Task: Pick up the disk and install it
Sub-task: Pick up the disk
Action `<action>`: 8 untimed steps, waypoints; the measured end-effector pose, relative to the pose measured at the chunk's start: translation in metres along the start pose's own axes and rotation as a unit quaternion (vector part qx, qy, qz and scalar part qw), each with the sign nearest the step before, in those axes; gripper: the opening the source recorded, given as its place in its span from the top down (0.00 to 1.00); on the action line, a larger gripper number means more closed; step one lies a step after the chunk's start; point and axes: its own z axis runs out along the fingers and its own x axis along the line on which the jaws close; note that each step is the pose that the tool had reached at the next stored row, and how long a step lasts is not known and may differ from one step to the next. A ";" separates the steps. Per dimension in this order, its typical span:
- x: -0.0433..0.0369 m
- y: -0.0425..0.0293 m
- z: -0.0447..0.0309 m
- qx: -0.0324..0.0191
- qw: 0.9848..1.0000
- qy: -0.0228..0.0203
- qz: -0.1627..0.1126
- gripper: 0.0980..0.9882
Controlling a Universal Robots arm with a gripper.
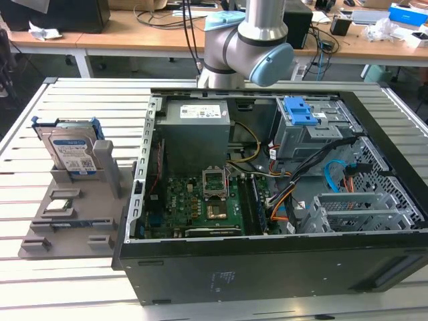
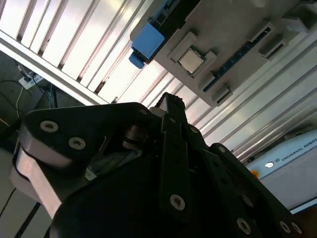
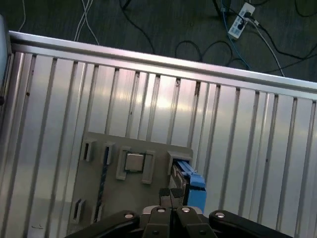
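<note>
– Claw first: apart or together?

– Your claw has its fingertips together, as far as the first wrist view lets me judge, and nothing sits between them. It hangs over the slatted table, pointing down at it.

– Where is the disk from there?

– Below the claw and a little off to one side of the fingertips. By my reading it is well apart in height. The disk stands on edge in a slot of the grey parts holder, not yet lifted, outside the open computer case. From the claw you look down on its thin upper edge and the blue carrier bracket, not on the label.

– And its long axis?

– The upper edge runs away from the fingertips, roughly crosswise to the line your fingers close along. I'd judge they would straddle its thickness, not its length. Take that as an estimate, because the angle is oblique.

– Anything close to it?

– A small square processor chip lies flat in its own pocket of the same holder, just beside the disk.

– What can't you make out?

– The claw's own body covers the near end of the disk in the first wrist view, and the slot holding its lower edge is hidden. In the exterior view the arm is cut off at the frame edge. Inside the case I can't tell which drive cage would take the disk.
</note>
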 end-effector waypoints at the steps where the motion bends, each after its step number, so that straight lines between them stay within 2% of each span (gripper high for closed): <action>1: 0.0000 0.0000 0.0000 0.000 1.000 0.001 -0.012 0.99; 3: 0.0000 0.0000 0.0000 -0.001 0.999 0.002 -0.041 0.99; 8: 0.0000 0.0000 0.0000 -0.002 0.997 0.003 -0.075 0.99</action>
